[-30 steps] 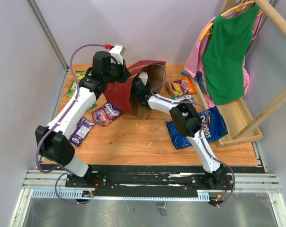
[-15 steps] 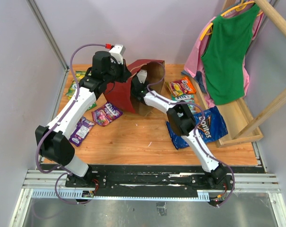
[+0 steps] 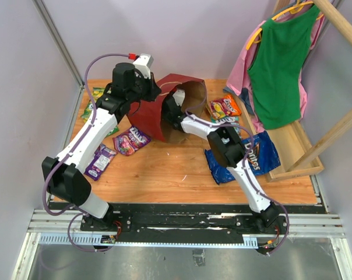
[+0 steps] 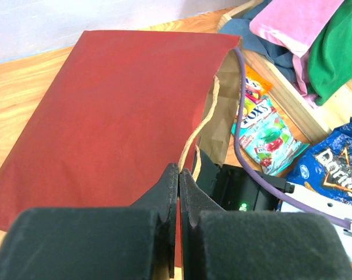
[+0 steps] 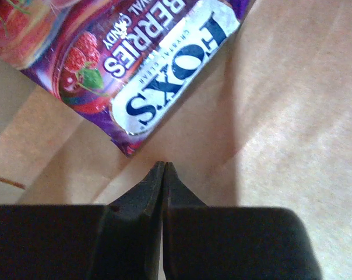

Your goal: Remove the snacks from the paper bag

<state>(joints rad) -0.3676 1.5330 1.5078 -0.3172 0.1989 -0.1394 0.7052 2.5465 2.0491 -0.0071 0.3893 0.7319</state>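
Observation:
The red paper bag (image 3: 155, 114) lies on its side mid-table, mouth toward the right. My left gripper (image 4: 180, 170) is shut on its beige loop handle (image 4: 202, 122), holding the mouth up. My right gripper (image 5: 163, 165) is inside the bag, shut with nothing between its tips. A purple Fox's packet (image 5: 147, 70) lies on the brown kraft lining (image 5: 281, 116) just beyond them. On the table are two purple packets (image 3: 131, 140) (image 3: 100, 161), a green-yellow one (image 3: 94, 96), an orange-red one (image 3: 224, 106), a teal-white one (image 4: 269, 137) and the blue chip bag (image 3: 246, 154).
A wooden rack (image 3: 295, 149) stands at the right with a green garment (image 3: 281, 64) and a pink one hanging over it. The right arm's purple cable (image 4: 241, 116) runs across the bag mouth. Grey walls close in the table's back and left.
My right gripper has closed from wide open inside the bag without catching the packet. The bag mouth has barely changed. The left gripper keeps its hold on the handle.

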